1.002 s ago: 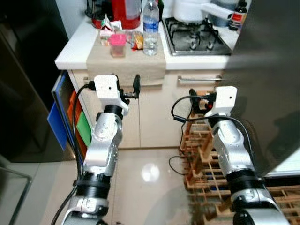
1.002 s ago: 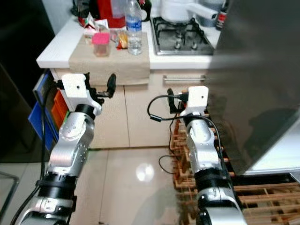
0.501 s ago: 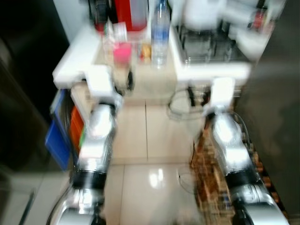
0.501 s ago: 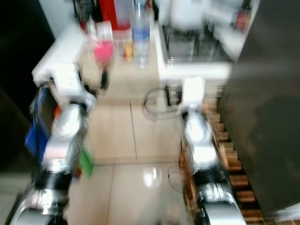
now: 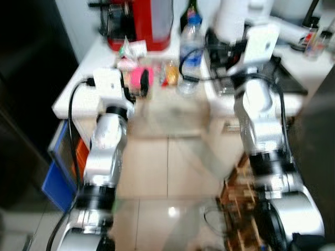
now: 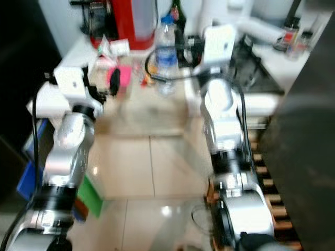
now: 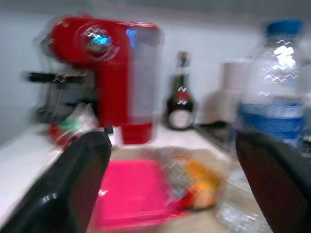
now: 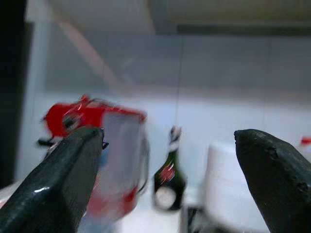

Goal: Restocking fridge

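Frames blurred by camera motion.

Left gripper (image 7: 170,194): raised at the white countertop (image 5: 78,78) edge, fingers spread wide, nothing between them. Just ahead of it, between the two fingers in the wrist view, lies a flat pink plastic lid or container (image 7: 131,191), with small orange-and-clear wrapped packets (image 7: 201,182) beside it toward the right finger. The clear plastic water bottle with a blue cap and blue label (image 7: 274,92) stands upright just beyond the right fingertip. Farther ahead, at the back of the counter: a red coffee machine with a clear tank (image 7: 104,82) and a dark green glass bottle (image 7: 181,97).

Right gripper (image 8: 170,179): held higher than the left one, above the counter near the water bottle; fingers wide apart, empty. Ahead of it, well apart: the same red machine, the green bottle, and a white rounded vessel (image 8: 228,184).

Items sit on a beige cloth (image 5: 172,112) draped over the counter front.
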